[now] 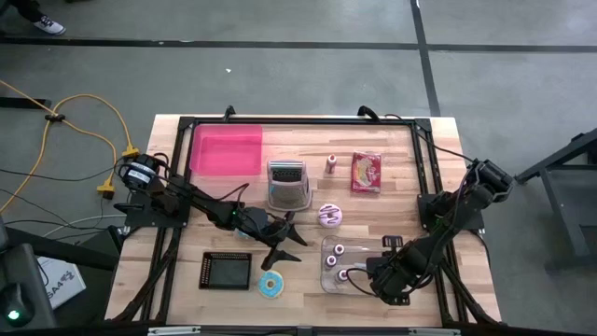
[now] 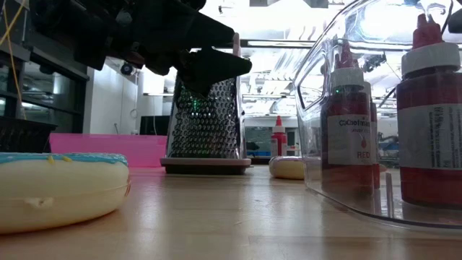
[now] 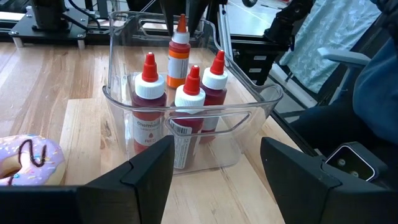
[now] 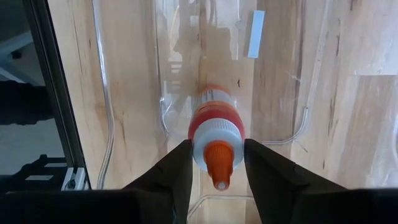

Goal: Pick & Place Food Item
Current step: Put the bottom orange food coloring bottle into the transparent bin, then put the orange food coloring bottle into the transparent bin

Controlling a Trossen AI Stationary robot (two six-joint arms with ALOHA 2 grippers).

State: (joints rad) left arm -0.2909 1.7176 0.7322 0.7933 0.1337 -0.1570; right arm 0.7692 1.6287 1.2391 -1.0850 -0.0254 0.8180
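A clear plastic bin [image 1: 328, 245] stands at the table's near right with several small bottles upright in it. Three have red caps [image 3: 189, 93]. One has an orange nozzle [image 4: 217, 146] and stands on the bin's floor at its right end [image 3: 178, 53]. My right gripper [image 4: 217, 144] points straight down over that bottle, open. One finger is on each side of the bottle's white cap, with a thin gap. My left gripper [image 3: 216, 142] hovers open and level left of the bin [image 1: 284, 241], facing it, with nothing between its fingers.
A purple-iced donut [image 1: 330, 216] lies just beyond the bin and a blue-iced donut [image 1: 271, 286] near the front edge. A metal grater [image 1: 287, 184], a pink tray [image 1: 227, 151], a small bottle [image 1: 331, 165], a red packet [image 1: 367, 172] and a black tray [image 1: 227, 271] also stand on the table.
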